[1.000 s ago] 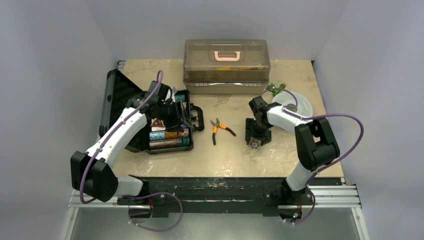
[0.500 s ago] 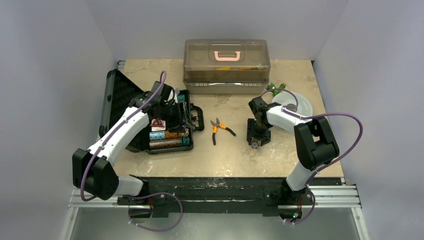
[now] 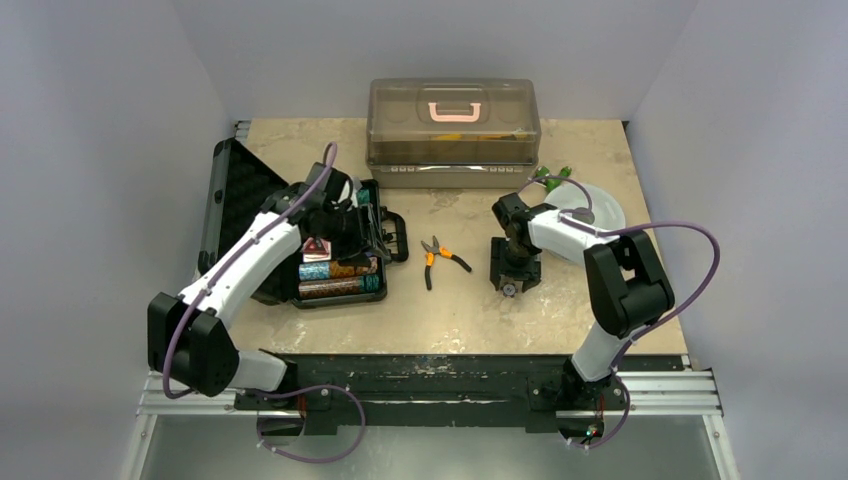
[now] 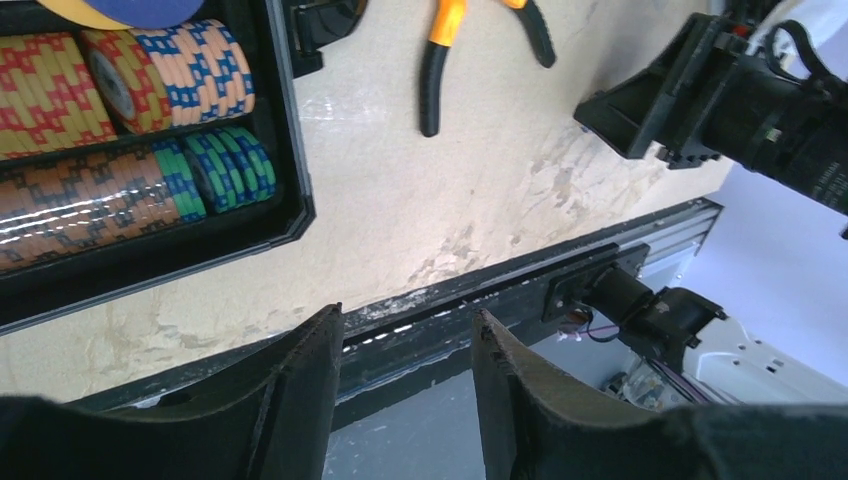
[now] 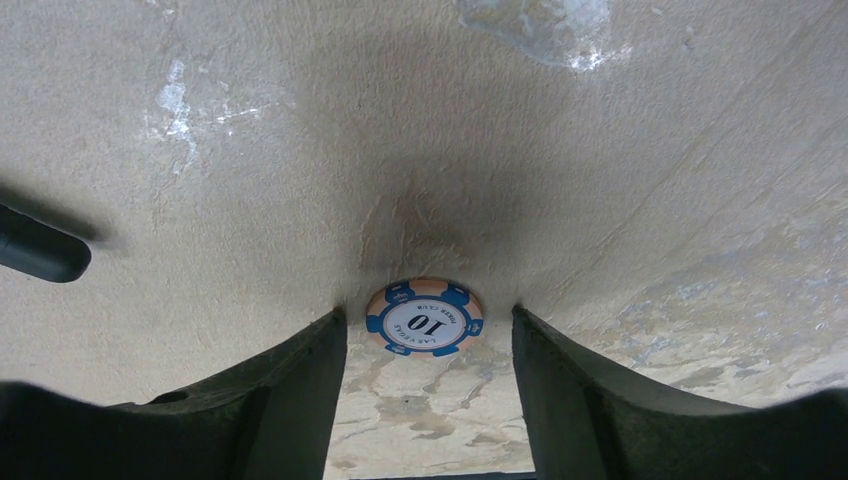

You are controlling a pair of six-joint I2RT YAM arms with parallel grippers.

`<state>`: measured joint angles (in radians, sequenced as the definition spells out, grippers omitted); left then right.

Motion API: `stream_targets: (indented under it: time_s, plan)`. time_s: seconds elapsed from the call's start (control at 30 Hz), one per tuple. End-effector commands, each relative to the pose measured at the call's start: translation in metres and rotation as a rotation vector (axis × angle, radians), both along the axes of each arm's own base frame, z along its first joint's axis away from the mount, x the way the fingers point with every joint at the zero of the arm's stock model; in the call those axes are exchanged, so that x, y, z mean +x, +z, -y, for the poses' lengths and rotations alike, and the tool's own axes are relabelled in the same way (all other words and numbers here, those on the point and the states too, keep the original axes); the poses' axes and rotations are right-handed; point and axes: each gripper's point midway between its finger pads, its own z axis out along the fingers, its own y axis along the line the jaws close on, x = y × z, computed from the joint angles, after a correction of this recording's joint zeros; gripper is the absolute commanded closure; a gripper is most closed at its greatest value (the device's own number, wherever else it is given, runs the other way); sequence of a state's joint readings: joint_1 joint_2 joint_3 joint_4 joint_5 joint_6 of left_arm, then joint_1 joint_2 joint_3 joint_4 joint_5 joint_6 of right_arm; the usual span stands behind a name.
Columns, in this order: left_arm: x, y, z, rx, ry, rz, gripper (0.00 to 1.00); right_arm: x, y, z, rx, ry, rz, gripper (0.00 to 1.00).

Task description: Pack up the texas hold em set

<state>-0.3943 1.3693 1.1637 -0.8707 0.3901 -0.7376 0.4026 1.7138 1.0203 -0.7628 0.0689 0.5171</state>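
The right gripper (image 3: 509, 272) has stayed in place. Its fingers now stand apart on both sides of the loose blue-and-white chip (image 5: 424, 318), which lies flat on the table (image 5: 620, 140) and is not yet pinched. I judge its fingers open wider next. Further away, the left gripper (image 4: 407, 320) hovers released and empty beside the open black case (image 4: 291, 150), where the chip rows (image 4: 100, 190) already lie.
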Motion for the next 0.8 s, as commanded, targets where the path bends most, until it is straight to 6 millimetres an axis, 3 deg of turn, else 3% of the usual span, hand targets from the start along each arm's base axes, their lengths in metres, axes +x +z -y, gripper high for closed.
stream_targets:
  time_s: [0.0,0.2,0.43,0.5,0.77]
  plan:
    - [0.015,-0.008,-0.014,0.116,-0.030,0.041,0.52,0.005,0.001,-0.005,-0.002,0.008,0.017,0.36]
    - [0.034,-0.041,-0.053,0.323,-0.058,-0.046,0.60,0.005,0.010,-0.002,-0.006,0.021,0.038,0.31]
    - [0.060,-0.065,-0.075,0.516,-0.094,-0.092,0.60,0.003,0.025,-0.003,0.018,0.028,0.074,0.22]
    - [0.063,-0.069,-0.076,0.531,-0.107,-0.104,0.60,0.003,0.027,-0.002,0.018,0.029,0.080,0.21]
    - [0.079,-0.071,-0.046,0.441,-0.130,-0.086,0.53,-0.001,0.026,-0.001,0.022,0.037,0.074,0.21]
